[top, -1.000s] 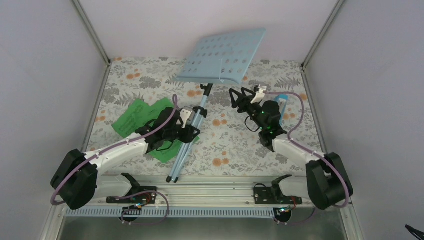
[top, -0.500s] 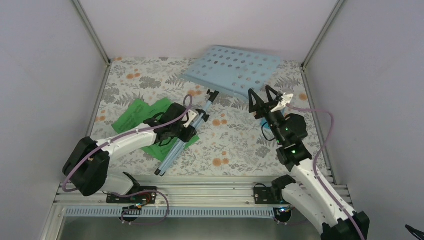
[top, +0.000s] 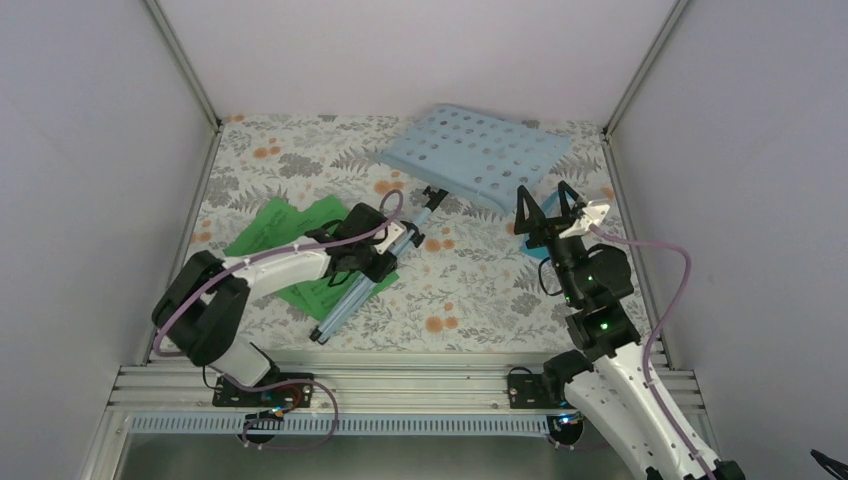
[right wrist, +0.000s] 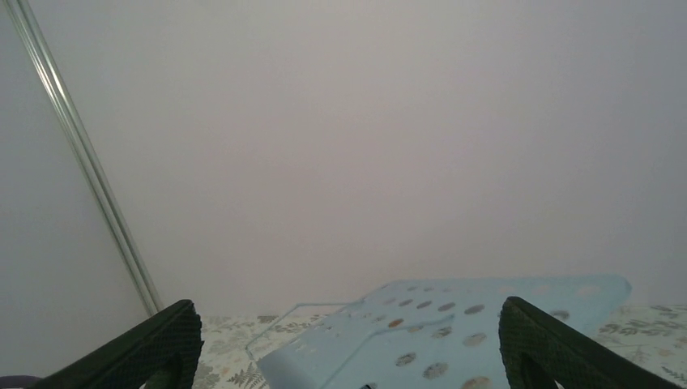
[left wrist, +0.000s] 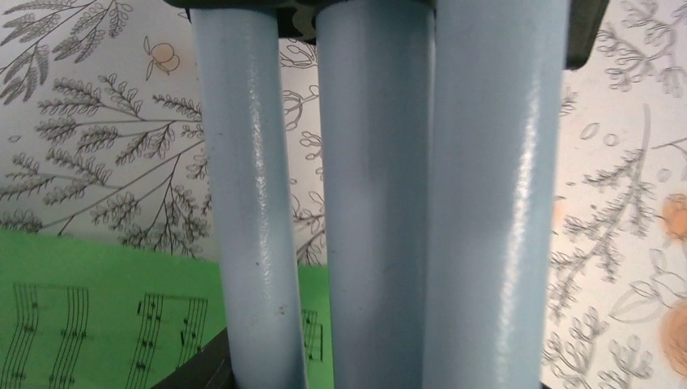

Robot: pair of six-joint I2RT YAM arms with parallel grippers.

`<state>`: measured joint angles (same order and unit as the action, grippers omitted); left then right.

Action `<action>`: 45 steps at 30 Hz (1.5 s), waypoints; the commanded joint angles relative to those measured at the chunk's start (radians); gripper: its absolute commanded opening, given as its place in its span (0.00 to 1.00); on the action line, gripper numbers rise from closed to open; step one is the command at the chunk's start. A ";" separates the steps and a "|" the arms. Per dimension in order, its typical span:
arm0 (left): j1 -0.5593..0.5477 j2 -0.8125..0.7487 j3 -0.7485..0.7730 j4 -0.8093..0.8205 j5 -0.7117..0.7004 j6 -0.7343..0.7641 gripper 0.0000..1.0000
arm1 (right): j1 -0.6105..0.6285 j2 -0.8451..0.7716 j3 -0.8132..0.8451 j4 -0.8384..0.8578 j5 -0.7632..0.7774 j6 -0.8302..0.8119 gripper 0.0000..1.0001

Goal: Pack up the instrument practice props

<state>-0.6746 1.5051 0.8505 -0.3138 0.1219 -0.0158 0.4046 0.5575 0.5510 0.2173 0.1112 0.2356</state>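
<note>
The left gripper [top: 385, 262] pinched the folded legs of the music stand [top: 478, 155], which lay on the table [top: 460, 290], feet toward the near left, desk toward the far right beyond the claw.

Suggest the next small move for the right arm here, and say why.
Probably ease the right gripper back, clear of the music stand's perforated desk. Its jaws stand open and empty high above the table, clear of that desk, while the left gripper is clamped on the stand's folded legs.
</note>
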 commanded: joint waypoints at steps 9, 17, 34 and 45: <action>0.001 0.102 0.245 0.205 -0.148 0.110 0.02 | 0.005 -0.071 0.017 -0.072 0.075 -0.037 0.87; 0.001 0.135 0.258 0.194 -0.141 0.079 0.02 | 0.005 -0.076 0.017 -0.081 0.081 -0.040 0.88; -0.066 0.251 0.306 0.127 -0.297 0.058 0.20 | 0.004 -0.084 0.002 -0.107 0.097 -0.030 0.88; -0.086 0.264 0.298 0.127 -0.305 0.027 0.64 | 0.005 -0.091 -0.005 -0.114 0.086 -0.019 0.89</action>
<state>-0.7513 1.8099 1.0840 -0.3950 -0.1581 0.0414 0.4046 0.4706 0.5510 0.0982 0.1852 0.2104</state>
